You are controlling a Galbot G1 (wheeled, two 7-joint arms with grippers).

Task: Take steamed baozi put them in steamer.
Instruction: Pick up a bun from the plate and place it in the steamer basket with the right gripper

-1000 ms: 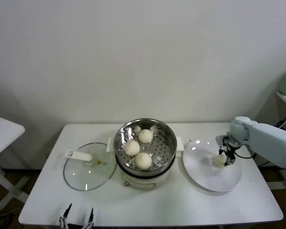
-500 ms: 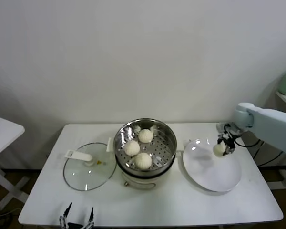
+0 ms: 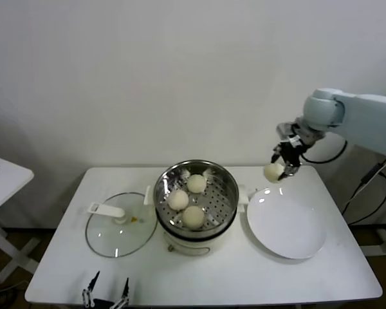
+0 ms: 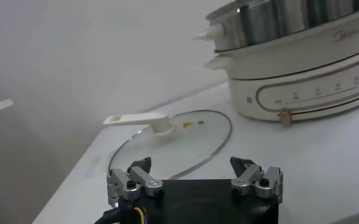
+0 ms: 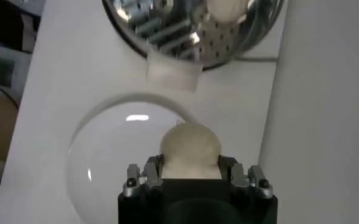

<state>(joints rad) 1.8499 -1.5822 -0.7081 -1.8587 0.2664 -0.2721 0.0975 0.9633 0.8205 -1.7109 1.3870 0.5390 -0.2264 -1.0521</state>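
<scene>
The steel steamer (image 3: 226, 187) stands on its white cooker base at the table's middle and holds three off-white baozi (image 3: 193, 217). My right gripper (image 3: 278, 168) is shut on a fourth baozi (image 3: 273, 172) and holds it in the air above the far edge of the white plate (image 3: 287, 225), to the right of the steamer. In the right wrist view the baozi (image 5: 190, 148) sits between the fingers, with the plate (image 5: 106, 170) and the steamer (image 5: 167, 30) below. My left gripper (image 4: 194, 176) is open and empty, parked low at the table's front left.
A round glass lid (image 3: 119, 225) with a white handle lies left of the steamer; it also shows in the left wrist view (image 4: 167, 137). The plate is bare. A small side table (image 3: 3, 177) stands at the far left.
My right gripper has lifted the baozi off the plate and carried it up and leftward toward the steamer. The plate is now bare. The left arm has not moved.
</scene>
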